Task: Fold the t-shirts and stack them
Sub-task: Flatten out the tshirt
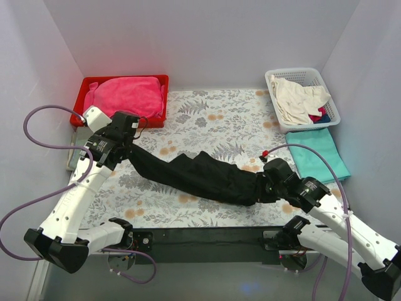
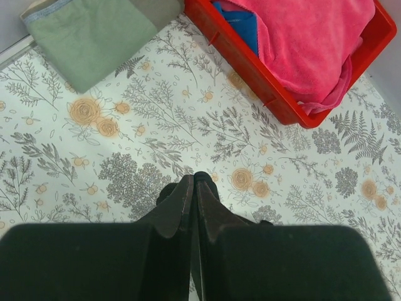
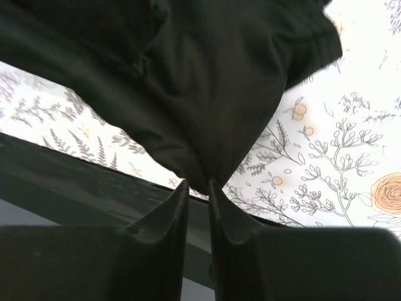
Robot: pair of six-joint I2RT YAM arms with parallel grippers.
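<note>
Surface (image 1: 213, 125) is wearing a floral print: grey ferns and orange blossoms on white. A red crate (image 1: 125, 78) is sitting at the far left corner, holding a heaped pink cloth (image 1: 128, 94). A bit of blue fabric (image 2: 241, 22) is showing under the pink, against the crate wall. A white slotted basket (image 1: 333, 105) is standing at the far right, with cream garments (image 1: 297, 97) spilling over its rim. A folded sage-green cloth (image 2: 94, 37) is lying flat near the crate's near-left corner, touching it. A dark rail (image 1: 207, 235) is running along the near edge.
</note>
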